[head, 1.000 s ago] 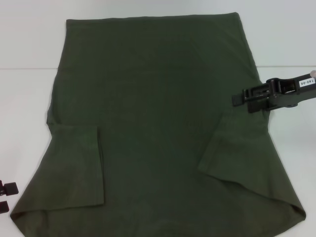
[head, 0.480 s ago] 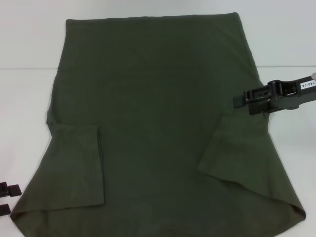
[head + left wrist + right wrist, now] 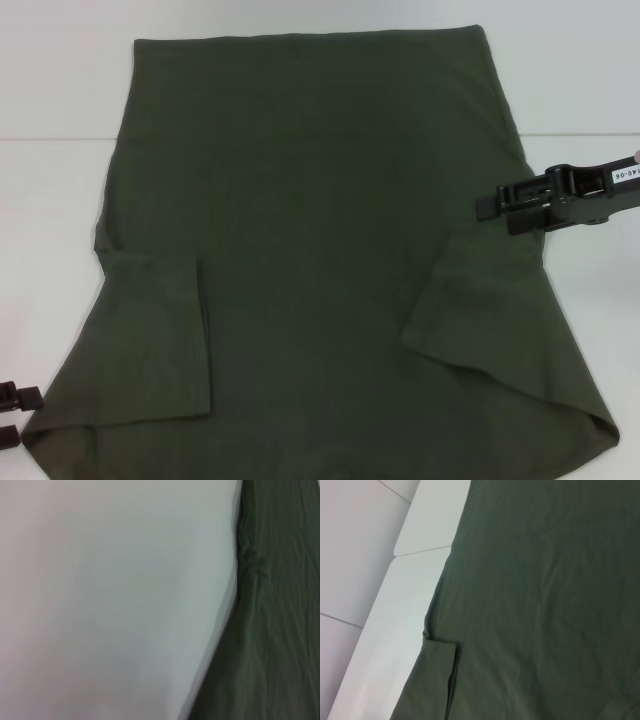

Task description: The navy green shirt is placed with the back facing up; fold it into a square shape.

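The navy green shirt (image 3: 310,230) is matt woven-looking cloth, plain and soft, with faint creases and a fine lengthwise grain showing close up in the left wrist view. The table (image 3: 50,200) under it is a smooth white surface with a dull sheen. The right gripper (image 3: 500,205) looks like hard black plastic, slightly glossy

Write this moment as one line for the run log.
shirt: flat, plain side up, both sleeves folded in | right gripper: over shirt's right edge | left gripper: low by the near left corner

Right gripper (image 3: 492,205) reaches in from the right; left gripper (image 3: 18,415) sits low left.
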Action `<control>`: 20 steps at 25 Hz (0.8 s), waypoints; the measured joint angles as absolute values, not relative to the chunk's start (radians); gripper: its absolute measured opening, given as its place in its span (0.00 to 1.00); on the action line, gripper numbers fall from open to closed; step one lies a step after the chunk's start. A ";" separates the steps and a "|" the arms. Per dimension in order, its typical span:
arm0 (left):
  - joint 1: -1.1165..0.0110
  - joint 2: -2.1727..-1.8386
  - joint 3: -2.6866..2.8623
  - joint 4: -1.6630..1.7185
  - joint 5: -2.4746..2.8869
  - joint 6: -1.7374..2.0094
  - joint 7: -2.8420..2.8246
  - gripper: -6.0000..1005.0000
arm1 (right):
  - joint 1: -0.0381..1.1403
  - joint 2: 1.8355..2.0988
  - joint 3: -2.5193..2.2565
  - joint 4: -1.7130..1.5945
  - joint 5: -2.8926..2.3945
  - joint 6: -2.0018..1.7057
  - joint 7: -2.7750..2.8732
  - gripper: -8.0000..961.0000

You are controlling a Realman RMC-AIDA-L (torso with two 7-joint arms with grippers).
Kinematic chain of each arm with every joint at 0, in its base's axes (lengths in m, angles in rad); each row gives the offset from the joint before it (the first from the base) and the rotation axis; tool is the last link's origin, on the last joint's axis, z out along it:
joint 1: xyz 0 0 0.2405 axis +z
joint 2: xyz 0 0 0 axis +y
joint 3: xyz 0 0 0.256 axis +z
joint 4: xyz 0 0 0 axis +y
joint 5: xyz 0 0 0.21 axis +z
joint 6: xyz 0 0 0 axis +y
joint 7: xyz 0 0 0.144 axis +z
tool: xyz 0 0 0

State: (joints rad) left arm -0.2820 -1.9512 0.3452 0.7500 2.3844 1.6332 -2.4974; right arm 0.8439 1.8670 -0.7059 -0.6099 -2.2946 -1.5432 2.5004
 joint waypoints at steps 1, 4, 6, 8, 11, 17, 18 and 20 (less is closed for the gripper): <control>-0.283 -1.953 0.345 0.750 2.385 1.632 -2.497 0.70 | 0.843 1.867 -0.705 -0.610 -2.294 -1.543 2.500 0.80; -0.290 -1.958 0.345 0.749 2.403 1.630 -2.497 0.70 | 0.842 1.865 -0.704 -0.610 -2.294 -1.544 2.500 0.80; -0.298 -1.963 0.345 0.749 2.418 1.629 -2.498 0.70 | 0.841 1.865 -0.703 -0.610 -2.294 -1.544 2.500 0.80; -0.307 -1.969 0.345 0.749 2.430 1.629 -2.498 0.70 | 0.841 1.865 -0.702 -0.611 -2.294 -1.543 2.500 0.80; -0.317 -1.977 0.345 0.749 2.436 1.630 -2.498 0.70 | 0.841 1.864 -0.701 -0.611 -2.294 -1.544 2.500 0.80; -0.341 -1.988 0.358 0.748 2.437 1.643 -2.495 0.70 | 0.838 1.864 -0.701 -0.611 -2.294 -1.543 2.498 0.80; -0.346 -1.990 0.359 0.748 2.437 1.646 -2.494 0.70 | 0.837 1.864 -0.701 -0.611 -2.293 -1.543 2.497 0.80; -0.355 -1.993 0.359 0.749 2.436 1.649 -2.492 0.70 | 0.836 1.863 -0.701 -0.611 -2.292 -1.544 2.497 0.80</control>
State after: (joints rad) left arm -0.3553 -1.9933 0.3589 0.7485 2.4362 1.6487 -2.4921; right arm 0.8363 1.8632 -0.7010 -0.6106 -2.2917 -1.5435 2.4966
